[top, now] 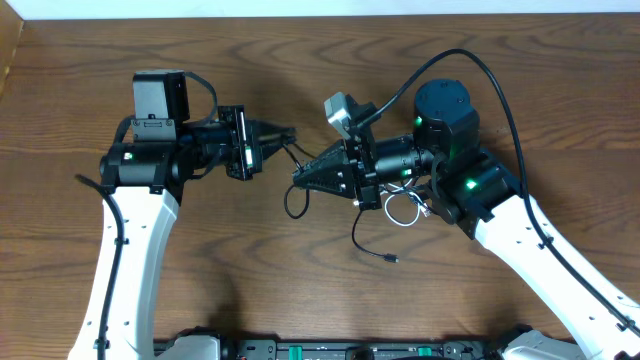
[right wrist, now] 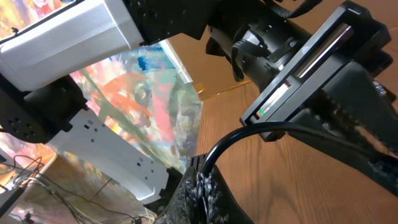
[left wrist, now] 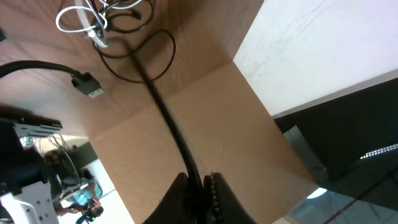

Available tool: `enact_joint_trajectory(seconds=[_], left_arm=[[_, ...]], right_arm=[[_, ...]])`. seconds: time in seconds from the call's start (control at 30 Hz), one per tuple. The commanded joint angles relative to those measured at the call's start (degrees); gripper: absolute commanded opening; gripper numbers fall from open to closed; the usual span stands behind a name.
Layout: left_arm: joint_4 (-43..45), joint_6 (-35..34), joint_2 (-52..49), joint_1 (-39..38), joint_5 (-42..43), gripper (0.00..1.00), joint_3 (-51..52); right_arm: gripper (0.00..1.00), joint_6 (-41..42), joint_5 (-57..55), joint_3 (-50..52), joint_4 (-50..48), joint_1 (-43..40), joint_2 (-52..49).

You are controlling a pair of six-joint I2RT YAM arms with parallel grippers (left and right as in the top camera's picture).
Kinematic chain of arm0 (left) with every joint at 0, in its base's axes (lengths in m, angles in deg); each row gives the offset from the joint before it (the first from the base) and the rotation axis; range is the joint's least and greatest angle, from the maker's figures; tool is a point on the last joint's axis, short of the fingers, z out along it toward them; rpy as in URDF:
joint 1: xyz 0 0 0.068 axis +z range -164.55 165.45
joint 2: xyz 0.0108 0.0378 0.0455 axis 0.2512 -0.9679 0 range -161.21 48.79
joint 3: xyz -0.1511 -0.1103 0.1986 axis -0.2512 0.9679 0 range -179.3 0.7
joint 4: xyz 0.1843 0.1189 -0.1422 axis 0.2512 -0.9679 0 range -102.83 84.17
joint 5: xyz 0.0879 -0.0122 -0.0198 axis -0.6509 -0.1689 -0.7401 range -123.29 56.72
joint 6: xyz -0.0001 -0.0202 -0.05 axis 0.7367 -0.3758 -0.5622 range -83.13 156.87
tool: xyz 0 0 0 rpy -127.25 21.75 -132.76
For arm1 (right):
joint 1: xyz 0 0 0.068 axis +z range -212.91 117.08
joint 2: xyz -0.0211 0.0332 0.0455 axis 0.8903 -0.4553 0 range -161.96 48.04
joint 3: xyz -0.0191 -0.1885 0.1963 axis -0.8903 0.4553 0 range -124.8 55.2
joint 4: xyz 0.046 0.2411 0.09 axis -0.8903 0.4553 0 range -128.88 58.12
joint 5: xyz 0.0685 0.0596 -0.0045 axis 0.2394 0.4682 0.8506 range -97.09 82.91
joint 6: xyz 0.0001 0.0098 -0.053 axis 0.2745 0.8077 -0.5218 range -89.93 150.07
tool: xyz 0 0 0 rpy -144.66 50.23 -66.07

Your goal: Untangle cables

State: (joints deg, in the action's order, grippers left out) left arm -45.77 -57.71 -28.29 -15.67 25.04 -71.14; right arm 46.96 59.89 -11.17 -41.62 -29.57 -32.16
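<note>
A black cable (top: 296, 155) stretches between my two grippers above the table. In the overhead view my left gripper (top: 289, 136) is shut on one end of it, and my right gripper (top: 299, 178) is shut on it just below, with a small loop (top: 293, 205) hanging down. The left wrist view shows that black cable (left wrist: 163, 112) pinched between the shut jaws of the left gripper (left wrist: 200, 182) and running off to the white cable (left wrist: 74, 17). In the right wrist view the right gripper (right wrist: 203, 177) pinches the arcing black cable (right wrist: 249, 134). A second black cable (top: 362, 240) with its plug lies on the table. The white cable (top: 404, 209) lies coiled under the right arm.
The wooden table (top: 250, 260) carries both arms. A plug (left wrist: 87, 84) of a black cord shows in the left wrist view. The table's far edge (top: 320, 18) meets a white wall. The left arm's body (right wrist: 298, 68) fills the upper right wrist view.
</note>
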Motion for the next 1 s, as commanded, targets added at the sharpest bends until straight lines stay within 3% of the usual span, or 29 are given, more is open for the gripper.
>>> enact_joint_trajectory(seconds=[0.0,0.13,0.2,0.23,0.3,0.43,0.5,0.6,0.67,0.73,0.97], left_arm=[[0.15,2.84,0.57,0.22,-4.50,0.08,-0.85],[-1.20,6.14,0.57,0.20,-12.70,0.08,-0.85],[-3.45,9.77,0.57,0.20,-21.90,0.08,-0.85],[-5.77,12.96,0.57,0.20,-28.02,0.08,-0.85],[-6.64,15.58,0.57,0.20,-30.51,0.07,-0.85],[-2.93,16.15,1.16,0.20,-27.65,0.07,-0.87],[1.20,16.15,1.64,0.20,-24.55,0.07,-0.87],[9.31,16.13,2.71,0.20,-19.54,0.07,-0.87],[15.26,15.56,3.61,0.20,-16.00,0.07,-0.87],[20.46,12.33,4.59,0.17,-12.94,0.08,-0.87],[46.16,-0.79,8.59,0.07,-7.32,0.07,-0.87]], right_arm=[[0.01,-1.01,-1.03,-0.26,-0.07,-0.22,0.04],[0.01,1.84,-1.03,-0.26,0.00,-2.27,0.04],[0.01,3.06,-1.03,-0.26,1.44,-4.22,0.04],[0.01,3.02,-1.05,-0.26,4.66,-6.34,0.04],[0.01,2.97,-2.01,-0.26,9.35,-8.72,0.04],[0.03,2.73,-8.33,-0.26,21.84,-13.88,0.04],[0.11,2.54,-10.19,-0.26,25.53,-14.93,0.04],[0.14,-0.52,-12.96,-0.26,30.86,-15.52,0.04],[0.23,-1.77,-15.96,-0.26,33.55,-15.47,0.04],[0.32,-1.77,-19.30,-0.26,35.54,-15.45,0.04],[0.46,-1.73,-29.64,-0.26,38.58,-15.26,0.04]])
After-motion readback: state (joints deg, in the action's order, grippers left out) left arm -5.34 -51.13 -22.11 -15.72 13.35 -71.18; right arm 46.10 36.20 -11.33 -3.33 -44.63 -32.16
